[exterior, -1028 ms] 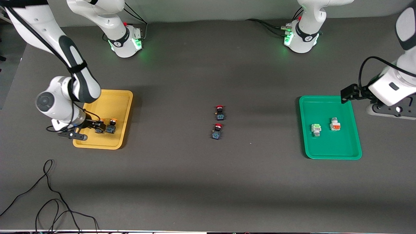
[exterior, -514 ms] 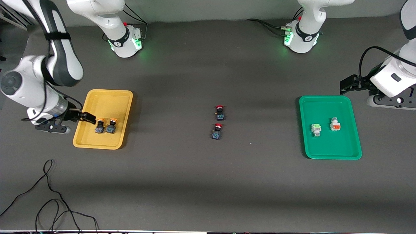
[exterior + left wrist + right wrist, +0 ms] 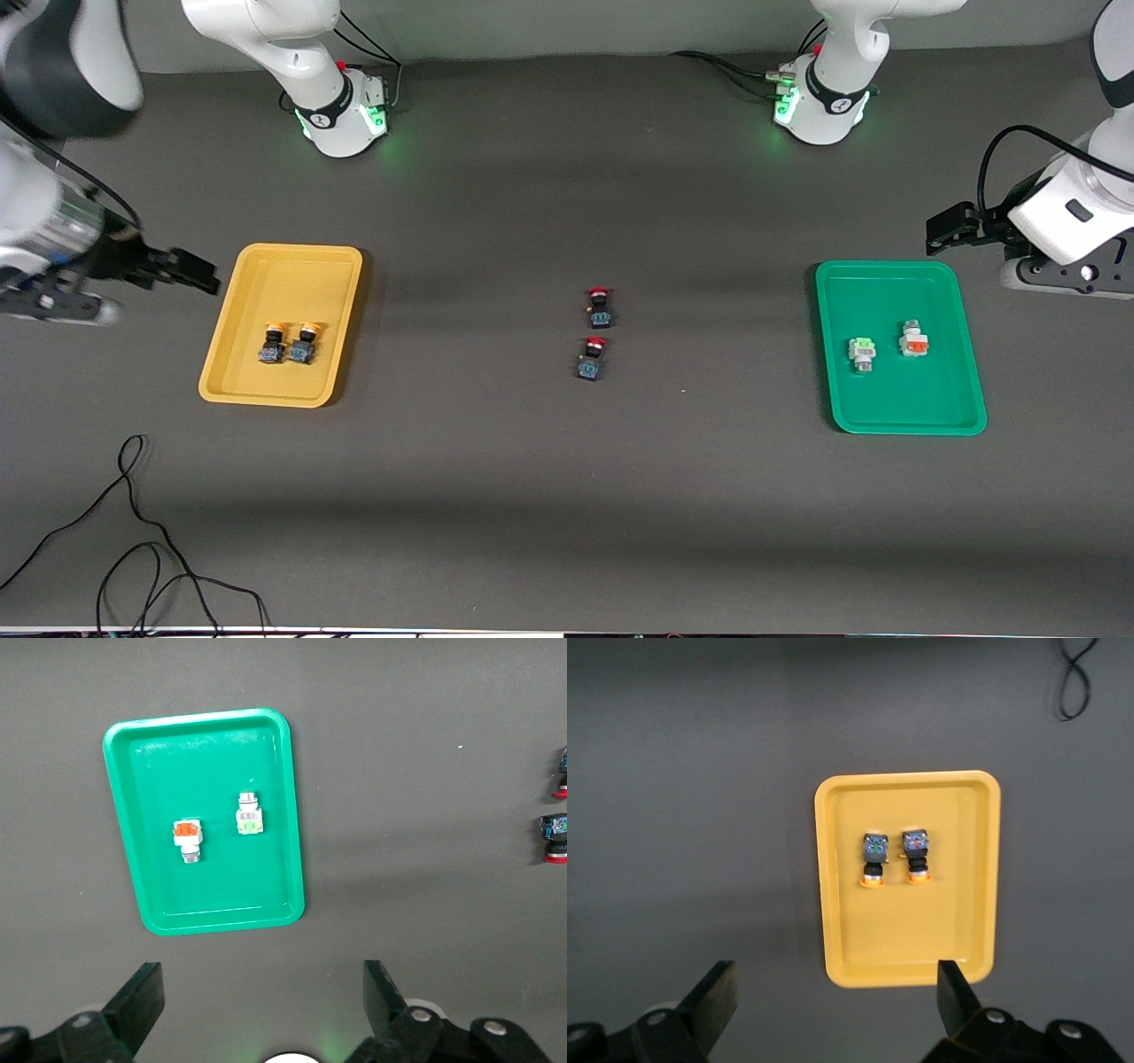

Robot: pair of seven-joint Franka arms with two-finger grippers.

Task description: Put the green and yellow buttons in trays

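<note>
Yellow-capped buttons [image 3: 288, 343], caps toward robot bases

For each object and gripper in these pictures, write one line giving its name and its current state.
Yellow tray: holds two yellow buttons, side by side.
Green tray: holds green button and orange-faced button.
Red buttons: on table, between trays.
Right gripper: open, empty, beside yellow tray.
Left gripper: open, empty, beside green tray.

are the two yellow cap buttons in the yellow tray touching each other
Apart. The right wrist view shows a thin strip of yellow tray floor between the two yellow cap buttons, bodies and caps alike.
</note>
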